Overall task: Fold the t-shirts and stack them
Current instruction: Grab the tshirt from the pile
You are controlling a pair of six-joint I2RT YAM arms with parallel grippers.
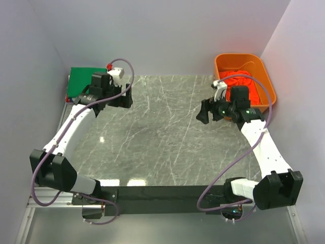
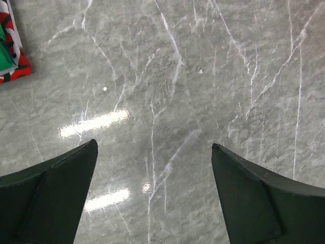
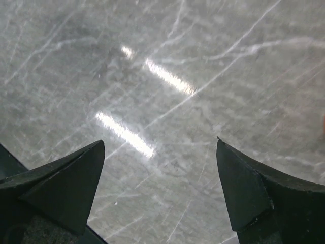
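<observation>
room: marble table (image 1: 162, 147) is stretching wide between the grippers, walls (image 1: 167, 35) closing in on three sides
left gripper (image 1: 123, 97): fingers are standing apart, holding nothing; green folded shirt (image 1: 81, 81) is lying near, at the far-left corner
right gripper (image 1: 204, 113): fingers are gaping, gripping nothing; orange-red shirt (image 1: 236, 80) is lying heaped in basket (image 1: 269, 94), behind it

Bright; glare streaks on table (image 2: 96, 123)

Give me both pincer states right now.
Left pincer: open, holding nothing.
Right pincer: open, holding nothing.
</observation>
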